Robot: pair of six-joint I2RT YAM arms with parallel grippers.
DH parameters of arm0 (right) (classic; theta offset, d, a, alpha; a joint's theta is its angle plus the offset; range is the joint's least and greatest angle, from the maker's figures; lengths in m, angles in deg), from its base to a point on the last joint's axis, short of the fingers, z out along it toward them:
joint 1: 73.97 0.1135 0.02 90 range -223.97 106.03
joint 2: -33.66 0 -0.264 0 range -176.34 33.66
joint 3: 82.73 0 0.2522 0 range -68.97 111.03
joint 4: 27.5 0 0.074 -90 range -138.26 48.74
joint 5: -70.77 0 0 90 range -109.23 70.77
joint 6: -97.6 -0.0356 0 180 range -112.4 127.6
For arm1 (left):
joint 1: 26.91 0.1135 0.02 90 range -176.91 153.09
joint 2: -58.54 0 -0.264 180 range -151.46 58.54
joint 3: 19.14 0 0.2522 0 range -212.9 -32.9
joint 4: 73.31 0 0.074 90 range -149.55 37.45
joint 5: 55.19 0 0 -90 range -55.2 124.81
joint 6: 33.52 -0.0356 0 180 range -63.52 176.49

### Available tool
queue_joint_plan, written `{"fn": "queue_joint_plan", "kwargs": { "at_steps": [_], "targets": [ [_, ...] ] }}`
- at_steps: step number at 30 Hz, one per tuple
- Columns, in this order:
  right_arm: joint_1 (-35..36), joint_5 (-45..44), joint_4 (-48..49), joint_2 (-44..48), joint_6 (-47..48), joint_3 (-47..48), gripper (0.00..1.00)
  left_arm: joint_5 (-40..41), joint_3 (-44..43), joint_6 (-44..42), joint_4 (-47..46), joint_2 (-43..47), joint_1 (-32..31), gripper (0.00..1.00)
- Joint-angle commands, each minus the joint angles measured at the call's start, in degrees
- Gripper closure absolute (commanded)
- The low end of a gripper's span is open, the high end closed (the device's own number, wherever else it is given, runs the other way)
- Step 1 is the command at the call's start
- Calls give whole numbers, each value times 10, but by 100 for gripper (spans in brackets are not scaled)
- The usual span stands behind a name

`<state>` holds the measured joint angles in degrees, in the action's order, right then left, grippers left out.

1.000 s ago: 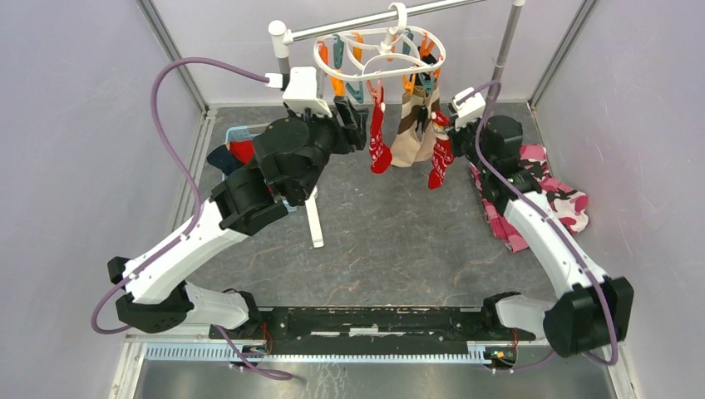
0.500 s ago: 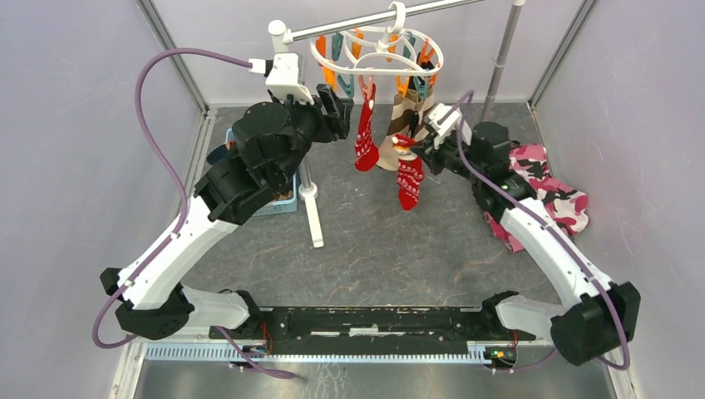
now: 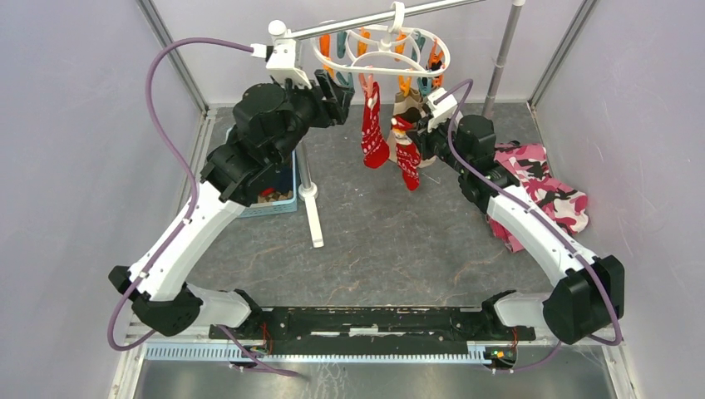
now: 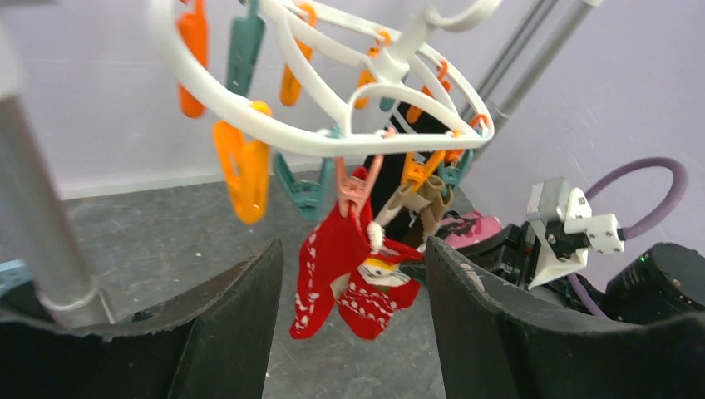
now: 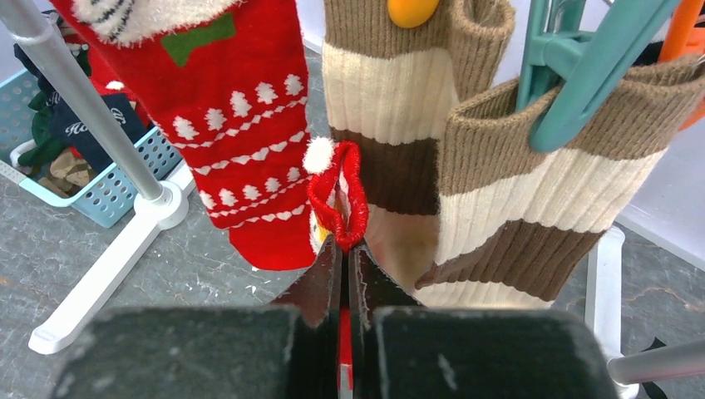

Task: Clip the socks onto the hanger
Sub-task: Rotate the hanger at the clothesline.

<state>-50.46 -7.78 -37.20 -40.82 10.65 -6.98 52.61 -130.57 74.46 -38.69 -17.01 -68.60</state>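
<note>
The white ring hanger [image 3: 382, 51] [image 4: 332, 141] hangs from the rack bar with orange and teal clips. One red patterned sock [image 3: 372, 133] [image 4: 326, 258] dangles from a pink clip. A second red sock [image 3: 408, 160] [image 4: 384, 295] hangs right beside it, its cuff [image 5: 337, 195] pinched in my shut right gripper [image 3: 422, 133] [image 5: 342, 245]. Brown-and-cream striped socks [image 5: 507, 183] [image 3: 409, 106] are clipped behind them. My left gripper [image 3: 339, 96] [image 4: 353, 247] is open just left of the hanger, with nothing between its fingers; the red socks lie beyond them.
A blue basket [image 3: 278, 199] [image 5: 91, 179] with more socks sits by the rack's white foot [image 3: 313, 212] [image 5: 100, 274]. The pink camouflage cloth [image 3: 544, 195] lies at the right. The rack's silver poles [image 3: 503, 54] stand at the back.
My right gripper carried its red sock left, next to the clipped red sock. My left gripper moved back toward the hanger's left side. The hanger swayed slightly.
</note>
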Motion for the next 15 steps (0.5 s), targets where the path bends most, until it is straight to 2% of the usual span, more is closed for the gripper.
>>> {"fn": "queue_joint_plan", "kwargs": {
  "at_steps": [1, 9, 15],
  "targets": [
    [0, -16, 32, -6, -17, 31, 100, -42, 12, 44, -36, -16, 0, 30],
    [0, -25, 26, -10, -16, 38, 100, 6, 16, 25, -43, -31, 1, 29],
    [0, -26, 23, -11, -16, 39, 100, 21, 4, 4, -46, -51, 5, 32]
  ]
}}
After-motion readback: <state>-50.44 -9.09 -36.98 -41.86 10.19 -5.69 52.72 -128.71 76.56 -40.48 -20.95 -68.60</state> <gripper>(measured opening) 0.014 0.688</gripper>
